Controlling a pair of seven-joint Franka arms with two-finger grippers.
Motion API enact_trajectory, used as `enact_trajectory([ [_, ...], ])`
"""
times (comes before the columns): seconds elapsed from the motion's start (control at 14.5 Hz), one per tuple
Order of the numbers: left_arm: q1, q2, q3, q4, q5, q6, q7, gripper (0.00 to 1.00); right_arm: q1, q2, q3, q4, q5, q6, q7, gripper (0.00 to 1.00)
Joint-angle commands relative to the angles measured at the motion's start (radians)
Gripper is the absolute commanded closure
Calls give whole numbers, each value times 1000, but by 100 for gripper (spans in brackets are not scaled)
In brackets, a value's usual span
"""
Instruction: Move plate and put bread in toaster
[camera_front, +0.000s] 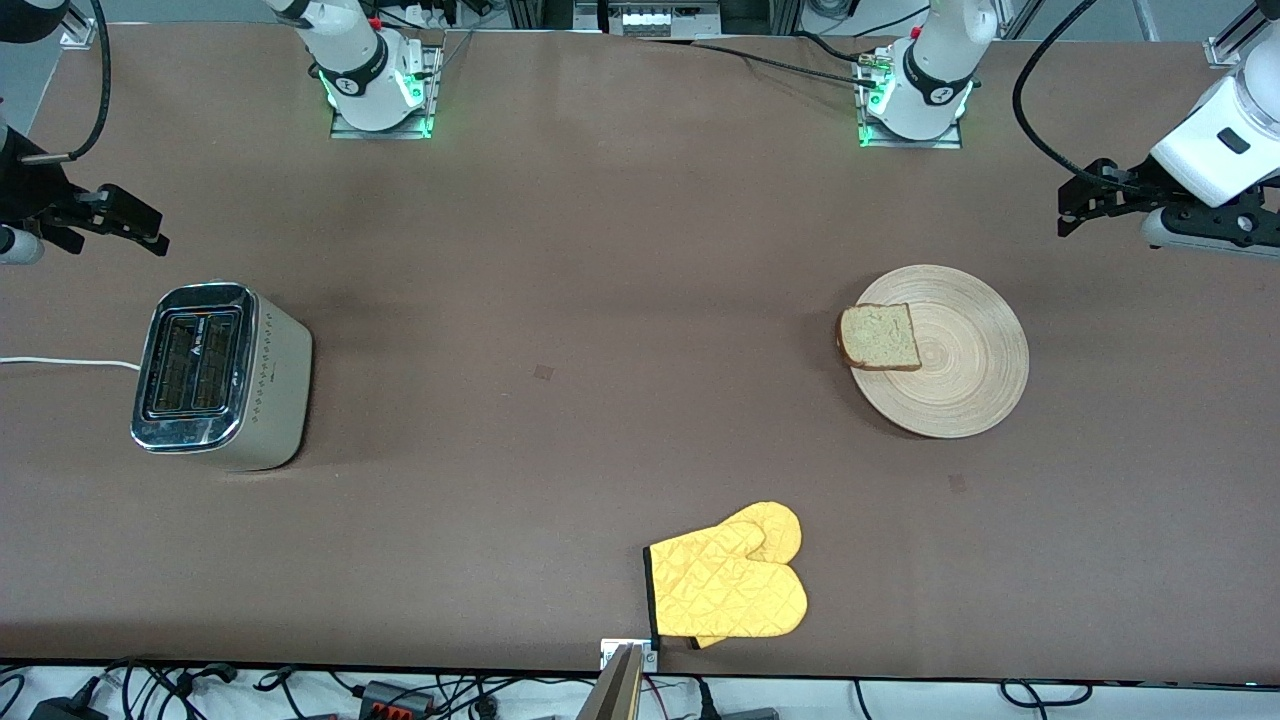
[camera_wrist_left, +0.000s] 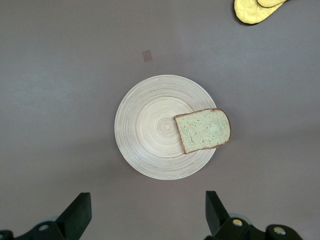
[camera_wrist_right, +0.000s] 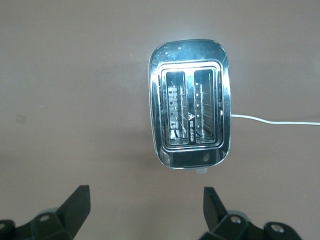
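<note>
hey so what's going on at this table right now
Nothing is being handled yet. The bread lies on the plate, overhanging its rim, toward the left arm's end of the table. The toaster stands at the right arm's end, both slots empty. The left gripper hangs open up near the plate; the right gripper hangs open up near the toaster.

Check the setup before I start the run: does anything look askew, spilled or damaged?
One oddity: the bread lies off-centre on the plate, its crust overhanging the rim toward the right arm's end. The toaster stands upright, slots empty. Nothing is spilled or visibly damaged.
</note>
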Motion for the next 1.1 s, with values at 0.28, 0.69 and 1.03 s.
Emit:
enact_trajectory([
  [0.28,79,35,15,24,-107,-109,3,0,-2,-16,3,-14,-5,-2,-13,0],
  [0.69,292,211,15,22,-386,-200,60,0,-1,-8,3,-13,-5,-2,-12,0],
  [1.03,452,452,15,10,-558,-191,361,0,10,7,3,-13,-5,0,-10,0],
])
